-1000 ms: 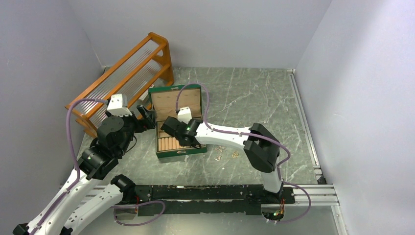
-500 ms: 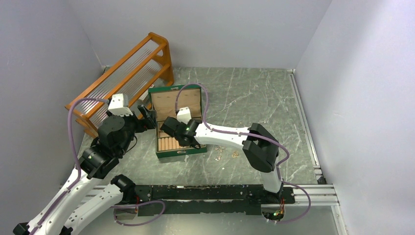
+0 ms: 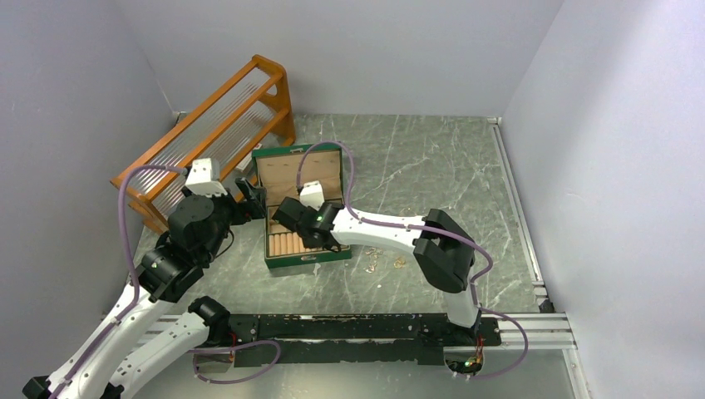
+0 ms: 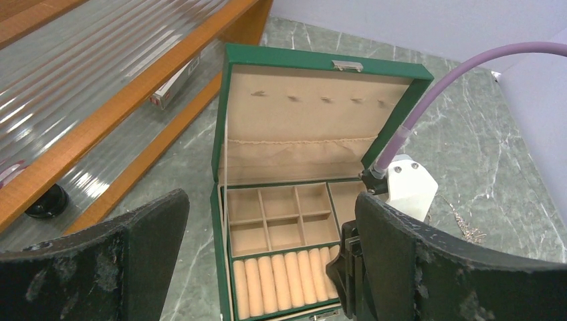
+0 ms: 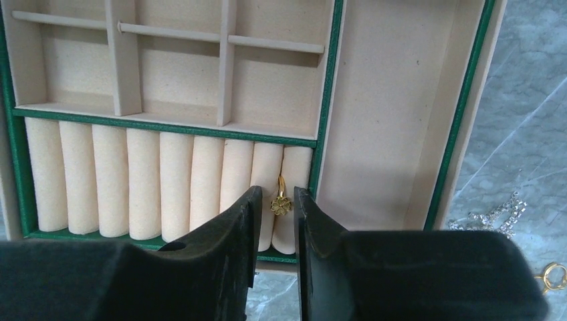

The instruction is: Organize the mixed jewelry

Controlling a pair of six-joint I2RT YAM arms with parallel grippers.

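Observation:
An open green jewelry box [image 3: 304,259] lies at the table's middle, its lid [image 4: 314,114] tilted back. My right gripper [image 5: 277,194] points down at the box's right-hand ring rolls [image 5: 167,180]. A gold flower ring [image 5: 281,204] sits wedged between the last two rolls, and the jaws stand slightly apart on either side of it with a gap on both sides. More of the mixed jewelry [image 3: 381,263] lies on the table right of the box: a pale chain [image 5: 491,217] and a gold ring [image 5: 551,275]. My left gripper [image 4: 271,207] hovers wide open at the box's left side, holding nothing.
An orange wooden rack [image 3: 208,141] with ribbed clear shelves stands at the back left, close behind my left arm. The right arm's purple cable [image 4: 428,100] arcs over the box lid. Grey walls close in the left, back and right sides.
The right jaws have parted a little, leaving the gold flower ring between the rolls. The left arm has barely shifted.

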